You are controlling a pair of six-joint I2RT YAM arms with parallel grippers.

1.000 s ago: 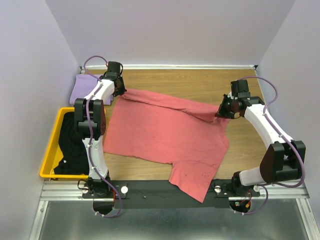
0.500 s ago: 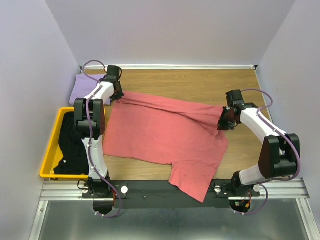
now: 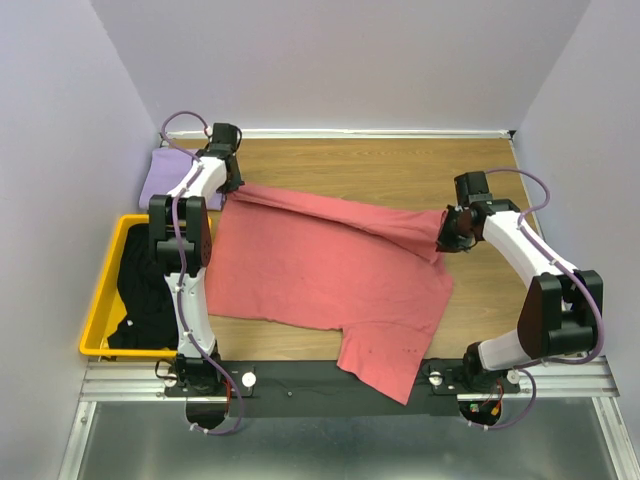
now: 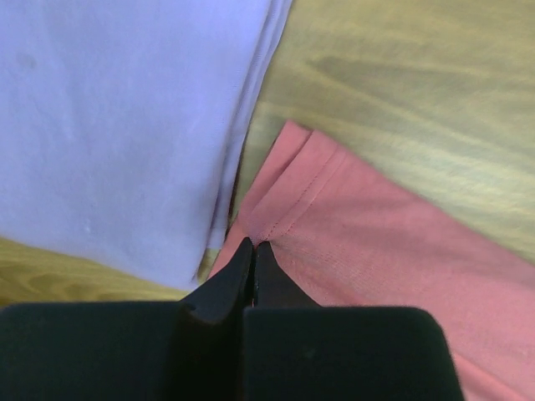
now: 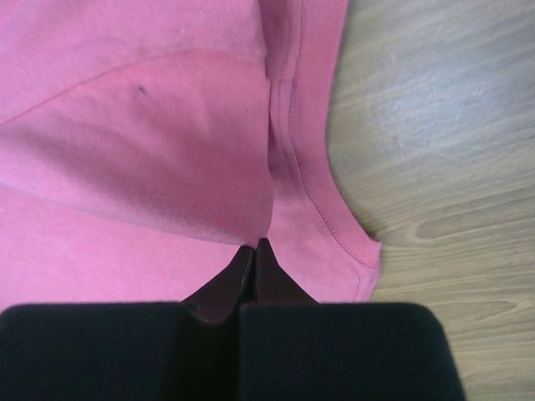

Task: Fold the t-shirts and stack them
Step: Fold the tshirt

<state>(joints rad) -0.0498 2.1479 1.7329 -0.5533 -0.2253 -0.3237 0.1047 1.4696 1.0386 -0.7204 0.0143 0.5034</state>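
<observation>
Black fingers on the left gripper, pressed fully together, pinching a stitched hem corner of the salmon-pink t-shirt. Just beside that pinch, the edge of the lavender-purple t-shirt. Same black fingers on the right gripper, also closed tight, nipping a fold of the same pink cloth close to its hemmed far right corner.

Counted from the overhead view: two white arms, two grippers, one pink shirt held by both. Far edge of that shirt stretched between the two pinches, the rest spread flat across the middle, one part hanging over the near edge between the arm bases. One lavender shirt, folded, at the far left corner. One yellow bin at the left, holding black t-shirts in a heap; cannot tell how many.

Underneath, a wooden table with pale grain, bare along the far side and at the right. Along the near edge, a metal rail carrying both bases. Around three sides, plain pale lilac walls.
</observation>
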